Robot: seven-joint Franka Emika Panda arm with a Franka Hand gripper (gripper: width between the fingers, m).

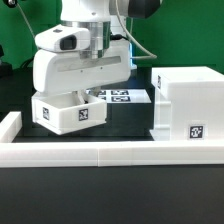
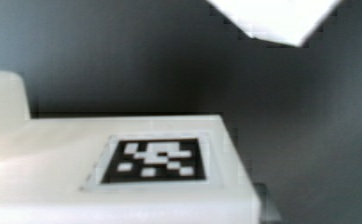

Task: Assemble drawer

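The small white plastic tray [image 1: 70, 113], marked with a black-and-white square tag, sits directly under the white two-finger gripper [image 1: 84, 94] at the exterior view's left. The gripper's jaws are clamped on the tray. In the wrist view the tray's tagged face [image 2: 157, 160] is close to the camera.

The tall white box shell [image 1: 190, 100] stands well apart at the exterior view's right, with bare black table [image 1: 130, 120] between them. The long low white border wall [image 1: 100, 152] runs just in front of both. The marker board [image 1: 128, 96] lies behind the gap. What the tray and shell hold is hidden.
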